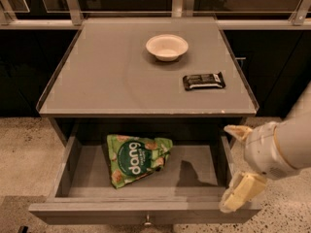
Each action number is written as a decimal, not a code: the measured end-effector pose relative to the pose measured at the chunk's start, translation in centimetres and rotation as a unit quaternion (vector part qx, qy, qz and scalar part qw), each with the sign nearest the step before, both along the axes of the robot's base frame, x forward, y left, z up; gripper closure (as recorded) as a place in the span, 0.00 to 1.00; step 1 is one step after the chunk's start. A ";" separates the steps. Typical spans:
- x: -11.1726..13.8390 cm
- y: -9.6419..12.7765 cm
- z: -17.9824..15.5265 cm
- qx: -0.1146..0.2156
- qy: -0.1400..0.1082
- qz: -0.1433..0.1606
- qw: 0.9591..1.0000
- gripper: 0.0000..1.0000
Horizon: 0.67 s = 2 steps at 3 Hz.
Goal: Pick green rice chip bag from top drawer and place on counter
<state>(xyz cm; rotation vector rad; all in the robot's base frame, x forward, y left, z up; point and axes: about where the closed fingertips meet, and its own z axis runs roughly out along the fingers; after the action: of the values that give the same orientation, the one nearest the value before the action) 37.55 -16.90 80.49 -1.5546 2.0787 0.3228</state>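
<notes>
The green rice chip bag lies flat in the left half of the open top drawer, its "dang" lettering facing up. The counter is the grey tabletop right above the drawer. My gripper is at the drawer's right wall, to the right of the bag and well apart from it. Its two cream fingers are spread wide, open and empty. It casts a shadow on the drawer floor beside the bag.
A white bowl and a small black candy bar wrapper sit on the counter's right half. A metal rail and dark glass run behind the counter. Speckled floor lies to either side of the drawer.
</notes>
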 end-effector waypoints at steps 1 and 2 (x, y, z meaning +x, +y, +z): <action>-0.2 0.4 -0.1 0.006 -0.003 0.004 1.000 0.00; -0.5 -0.5 -0.6 0.020 -0.014 -0.031 0.999 0.00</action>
<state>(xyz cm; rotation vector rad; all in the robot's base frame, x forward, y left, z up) 37.08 -17.38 79.88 -1.4597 2.0826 0.3154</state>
